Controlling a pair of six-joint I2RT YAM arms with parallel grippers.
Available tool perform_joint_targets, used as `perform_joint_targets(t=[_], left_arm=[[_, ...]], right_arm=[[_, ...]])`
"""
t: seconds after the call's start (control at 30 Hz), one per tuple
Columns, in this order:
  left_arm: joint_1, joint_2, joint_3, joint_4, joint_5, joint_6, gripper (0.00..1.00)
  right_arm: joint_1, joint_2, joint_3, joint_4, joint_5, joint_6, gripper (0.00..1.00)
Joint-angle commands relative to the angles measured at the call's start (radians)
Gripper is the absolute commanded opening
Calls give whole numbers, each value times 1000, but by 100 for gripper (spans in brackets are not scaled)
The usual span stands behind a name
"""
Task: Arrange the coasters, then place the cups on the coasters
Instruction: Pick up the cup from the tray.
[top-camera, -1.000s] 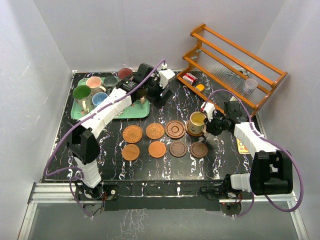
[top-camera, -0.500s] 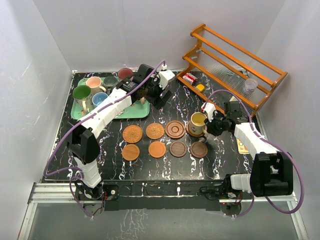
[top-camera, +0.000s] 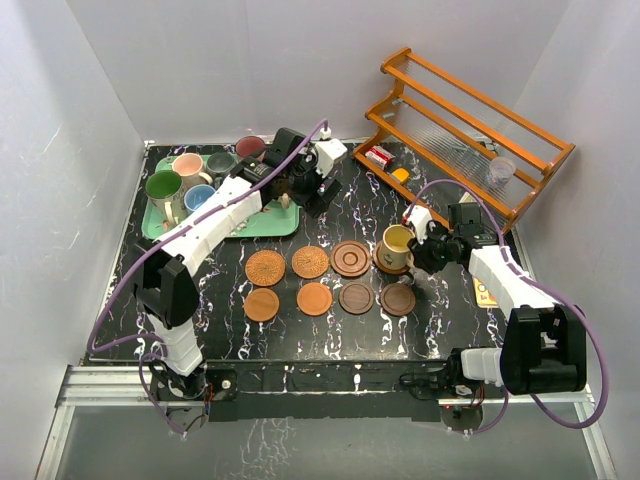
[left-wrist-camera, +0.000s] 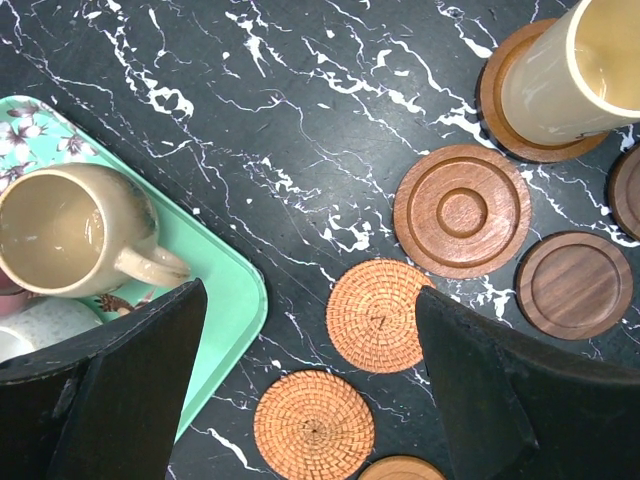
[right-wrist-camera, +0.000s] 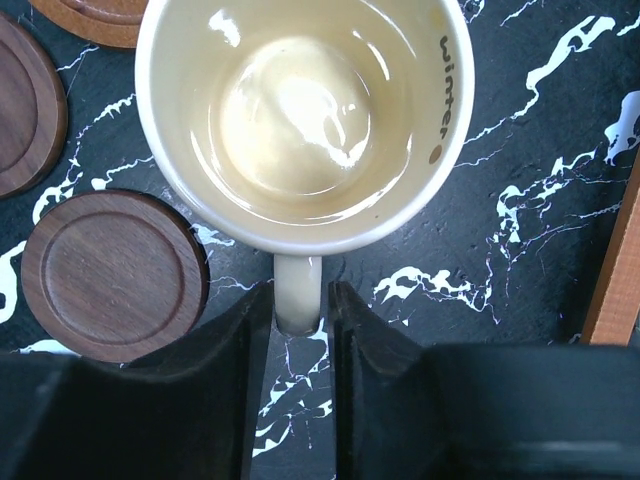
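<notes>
Yellow-cream cup (right-wrist-camera: 300, 110) stands on end coaster (left-wrist-camera: 497, 100), right jaws flanking its handle (right-wrist-camera: 297, 295).

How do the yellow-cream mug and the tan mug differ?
The yellow-cream mug stands on a brown coaster; the tan mug sits in the green tray. The yellow-cream mug's handle lies between the jaws of the right gripper; the tan mug's is free. Both are upright and empty.
</notes>
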Motion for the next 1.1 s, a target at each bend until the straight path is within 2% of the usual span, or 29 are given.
perform_joint_targets(t=[0.0,0.1,0.27,0.37,0.6,0.87,1.07], left_arm=[[26,-77,-17,21,-18,-18,85],[57,-78,-12,27,-23,-39,84],[140,-73,-9,29,-23,-67,84],[227,-56,9,-4,-1,-80,83],[451,-71,-30,-36,61,-107,80],[721,-70,-81,-84,87,-57,72],[785,-65,-149,-80,39,-7,64]], right_arm=[[-4,-6,39,9,-5,15,31],[-4,-6,58,9,6,43,45],[-4,-12,125,-21,35,95,55],[-4,-16,193,-58,49,147,58],[10,-9,333,-74,44,271,60],[50,23,356,-1,-23,373,60],[57,14,328,12,-35,372,60]])
